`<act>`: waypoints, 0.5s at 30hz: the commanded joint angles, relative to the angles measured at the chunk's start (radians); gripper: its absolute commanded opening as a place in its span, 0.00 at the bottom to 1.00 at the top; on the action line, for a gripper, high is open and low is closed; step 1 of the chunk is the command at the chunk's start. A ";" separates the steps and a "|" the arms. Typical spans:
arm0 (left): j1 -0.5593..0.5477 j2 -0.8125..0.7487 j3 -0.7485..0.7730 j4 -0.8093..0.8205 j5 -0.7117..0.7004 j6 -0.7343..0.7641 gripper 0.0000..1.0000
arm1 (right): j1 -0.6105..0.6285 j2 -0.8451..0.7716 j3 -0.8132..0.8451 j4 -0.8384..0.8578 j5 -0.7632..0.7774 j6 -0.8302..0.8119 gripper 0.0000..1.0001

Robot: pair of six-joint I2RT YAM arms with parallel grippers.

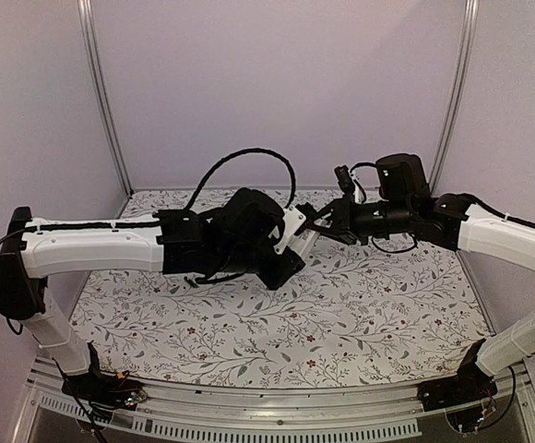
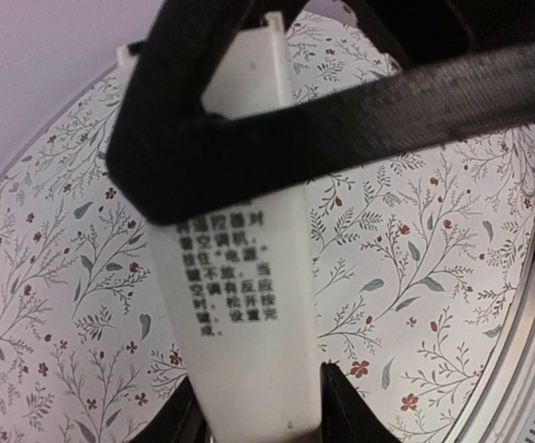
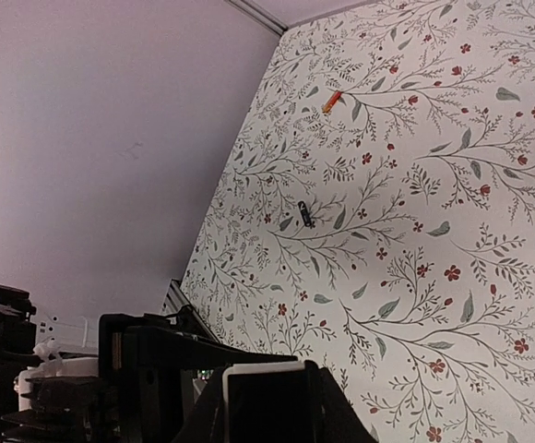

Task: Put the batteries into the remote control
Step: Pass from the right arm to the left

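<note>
Raised above the tabletop (image 2: 415, 258), the remote control (image 2: 240, 314) runs straight out from inside the left pincer (image 2: 260, 420), whose grip I cannot tell, its far end clamped crosswise in the right pincer (image 3: 263, 397), while a small dark battery (image 3: 304, 214) lies well ahead of that pincer.

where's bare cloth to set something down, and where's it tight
Bare: the wide cloth band from the near rail up to under the grippers. Crowded: the far middle, where left gripper and right gripper meet on the remote control. One tiny orange bit lies on the cloth.
</note>
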 commanded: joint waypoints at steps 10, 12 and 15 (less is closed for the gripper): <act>0.038 -0.053 -0.034 -0.033 0.064 -0.026 0.03 | -0.037 -0.014 -0.089 0.178 -0.096 -0.034 0.67; 0.067 -0.091 -0.069 -0.003 0.132 -0.051 0.00 | -0.047 -0.038 -0.116 0.232 -0.132 -0.073 0.79; 0.104 -0.153 -0.126 0.061 0.284 -0.076 0.00 | -0.056 -0.065 -0.163 0.343 -0.210 -0.148 0.82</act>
